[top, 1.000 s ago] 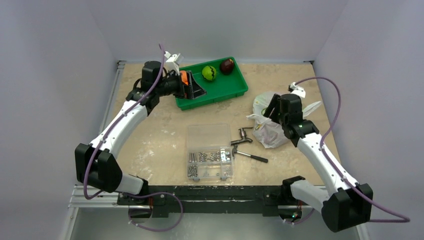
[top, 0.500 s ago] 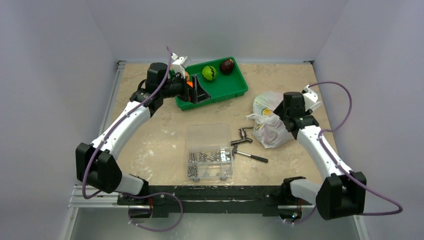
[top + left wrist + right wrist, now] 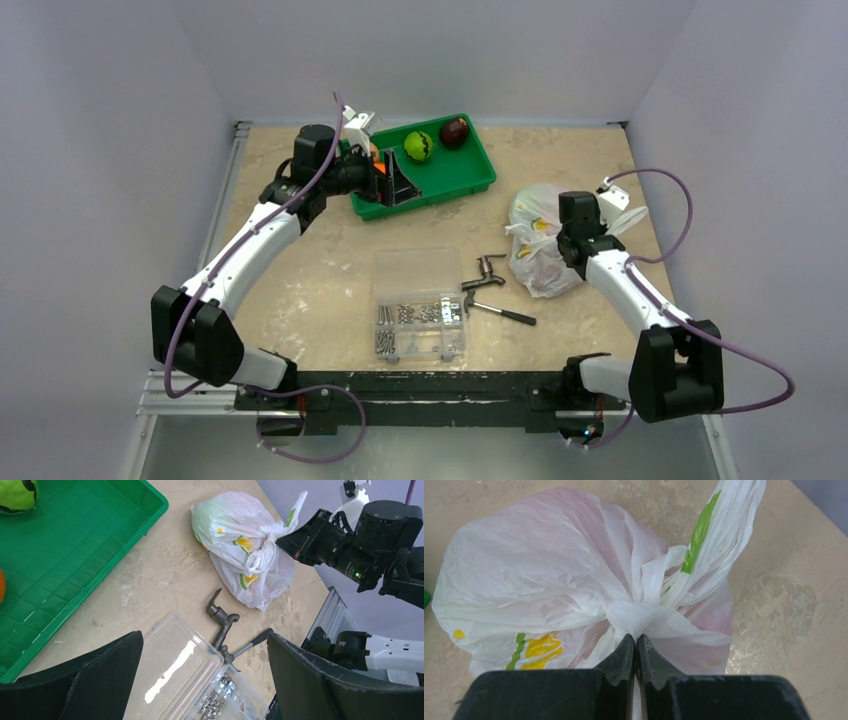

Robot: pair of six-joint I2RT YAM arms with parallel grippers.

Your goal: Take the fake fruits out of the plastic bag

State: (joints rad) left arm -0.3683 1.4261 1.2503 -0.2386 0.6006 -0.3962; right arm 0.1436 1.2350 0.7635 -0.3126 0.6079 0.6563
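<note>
The plastic bag [image 3: 535,262] [image 3: 235,535] lies tied on the table at the right, white with yellow and green print. Its knot [image 3: 636,617] sits right at my right gripper's [image 3: 636,642] [image 3: 562,243] tips, which are shut on the gathered film just below the knot. A pink tint shows through the bag [image 3: 539,565]; the fake fruits inside are hidden. A yellow-green fruit [image 3: 418,146] [image 3: 17,492] lies in the green tray [image 3: 478,184]. My left gripper [image 3: 388,180] [image 3: 205,680] hangs open and empty over the tray's near edge.
A dark maroon fruit [image 3: 454,131] shares the tray, and an orange piece [image 3: 369,155] shows beside the left wrist. A clear screw box [image 3: 420,300] [image 3: 185,665] stands mid-table, with a metal tap fitting [image 3: 487,270] and a hand tool [image 3: 503,313] between it and the bag.
My right gripper has dropped toward the bag's knot and shut there; it was open before. The left arm shifted slightly right early on, then stayed still.
</note>
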